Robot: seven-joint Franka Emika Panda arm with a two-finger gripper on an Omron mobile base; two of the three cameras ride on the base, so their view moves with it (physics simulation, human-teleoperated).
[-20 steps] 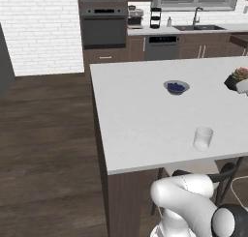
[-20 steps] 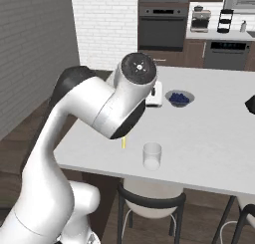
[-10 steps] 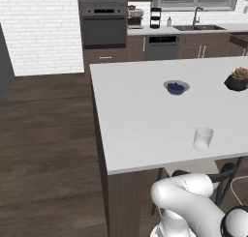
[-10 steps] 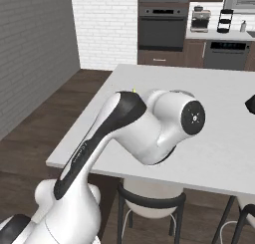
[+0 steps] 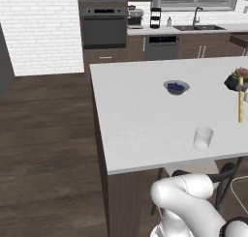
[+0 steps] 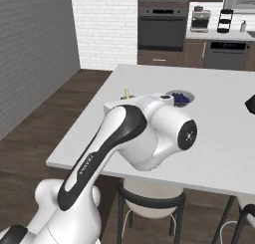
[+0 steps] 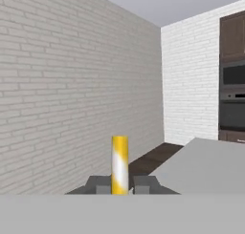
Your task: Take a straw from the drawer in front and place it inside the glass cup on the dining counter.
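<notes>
The straw (image 7: 119,164) stands clamped between the two dark fingertips (image 7: 99,184), which are closed tight on its upper part, so the gripper (image 7: 119,185) has it firmly in hand and its top end rises straight up from the jaws in the hand view. From the left base view the straw (image 5: 240,99) hangs upright in the air at the far right, over the right side of the dining counter (image 5: 140,110), its long axis near vertical. The glass cup (image 5: 203,138) sits on the white top near the front edge, lower and to the left of the straw in that view, and well apart from it. A bowl (image 5: 176,87) with blue contents lies farther back toward the middle of the counter. The coming move likely turns on bringing the straw across until its lower end is above the cup's open mouth, keeping it upright, then lowering it in. In the right base view the arm's bulk hides the cup, with just the straw's tip (image 6: 127,93) peeking above.
</notes>
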